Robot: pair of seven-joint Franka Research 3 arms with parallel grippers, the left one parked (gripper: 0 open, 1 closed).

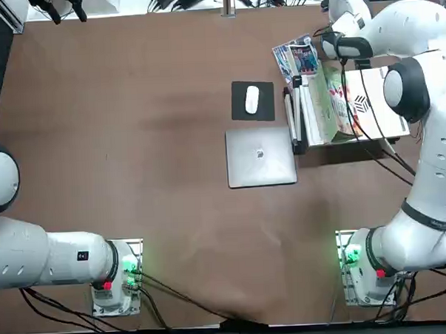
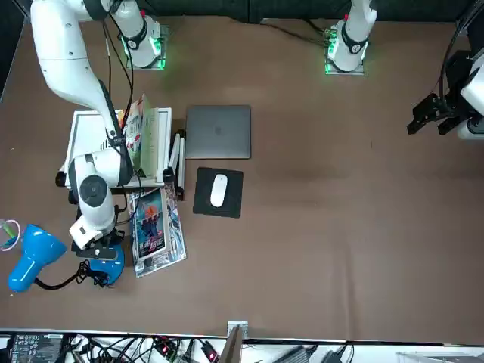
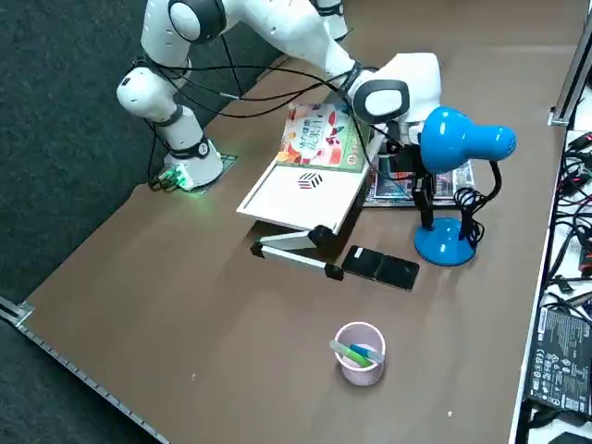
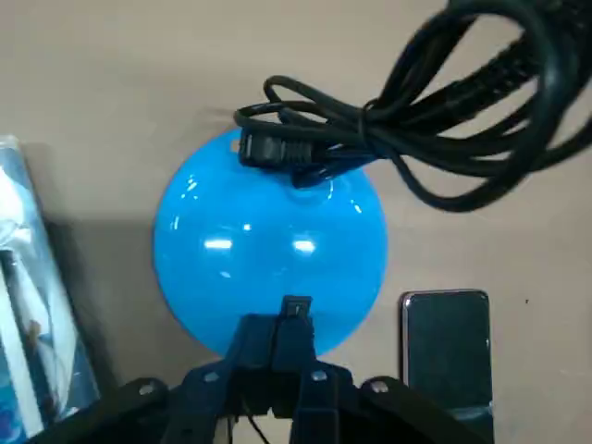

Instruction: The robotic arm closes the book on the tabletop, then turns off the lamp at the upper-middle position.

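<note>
Black right gripper is hovering at blue disc-based lamp | fingers are sitting together | light-green illustrated paper book is resting on white stand

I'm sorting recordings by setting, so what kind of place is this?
Probably a robotics lab or data-collection workspace: a jointed robot arm is mounted at a brown table, its end effector over a lamp's blue base.
</note>
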